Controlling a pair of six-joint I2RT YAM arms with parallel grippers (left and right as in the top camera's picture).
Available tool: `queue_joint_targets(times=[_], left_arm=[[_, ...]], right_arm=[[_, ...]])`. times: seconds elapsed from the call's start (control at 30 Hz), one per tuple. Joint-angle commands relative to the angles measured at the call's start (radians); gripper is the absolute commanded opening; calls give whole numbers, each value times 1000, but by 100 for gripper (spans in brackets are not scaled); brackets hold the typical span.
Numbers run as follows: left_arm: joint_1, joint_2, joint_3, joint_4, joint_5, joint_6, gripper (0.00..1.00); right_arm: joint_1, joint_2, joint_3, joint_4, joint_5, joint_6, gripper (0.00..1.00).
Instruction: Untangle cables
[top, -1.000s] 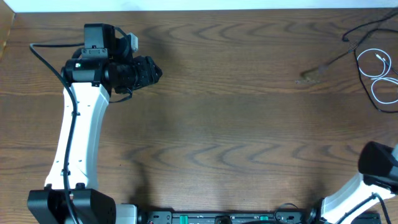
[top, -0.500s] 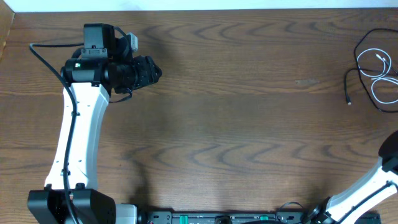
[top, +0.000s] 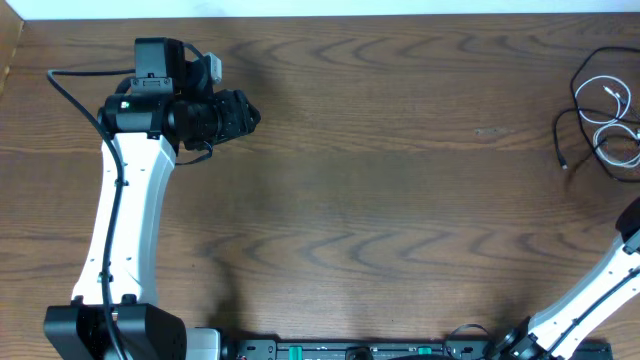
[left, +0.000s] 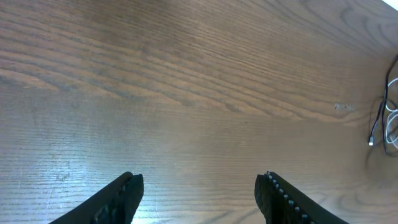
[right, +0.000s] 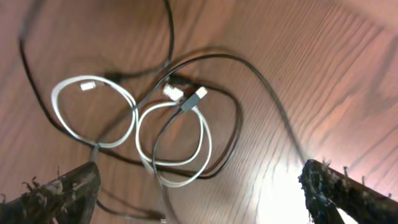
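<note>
The two cables lie tangled at the table's far right edge. The white cable (top: 603, 150) makes two loops, and the black cable (top: 558, 135) curls around it with a plug end pointing to the front. In the right wrist view the white cable (right: 206, 146) and black cable (right: 261, 76) cross each other just below my right gripper (right: 199, 186), which is open and holds nothing. My left gripper (top: 245, 115) hovers at the upper left, far from the cables. It is open (left: 200, 193) over bare wood, and the cables (left: 387, 118) show at that view's right edge.
The dark wooden table (top: 380, 200) reaches a pale wall strip at the back. The left arm's white link (top: 125, 220) runs down the left side. Part of the right arm (top: 600, 290) shows at the bottom right corner. A control bar (top: 350, 350) lies along the front edge.
My right gripper opened and let go of the black cable. The cable's end, stretched out to the left a second ago, sprang back to the pile at the right. The left arm stayed still.
</note>
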Motion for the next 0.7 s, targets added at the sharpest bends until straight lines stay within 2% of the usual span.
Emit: queue_joint_targets(times=[0.0, 0.23, 0.3, 0.43, 0.57, 0.63, 0.67], left_arm=[[3, -13, 9, 0, 10, -6, 63], [3, -13, 9, 0, 10, -6, 64], [3, -13, 9, 9, -4, -5, 83], [3, -13, 9, 15, -168, -6, 88], [3, -13, 9, 1, -207, -6, 89], [3, -13, 9, -2, -210, -6, 98], [3, -13, 9, -3, -210, -6, 98]], right_arm=[[-1, -3, 4, -25, -121, -16, 99], [37, -85, 4, -39, -339, -182, 99], [66, -132, 5, -54, -450, -281, 99], [156, -224, 4, -149, -657, -486, 99], [270, -296, 4, -236, -664, -587, 99], [337, -325, 4, -258, -631, -598, 99], [369, -338, 4, -262, -601, -596, 99]])
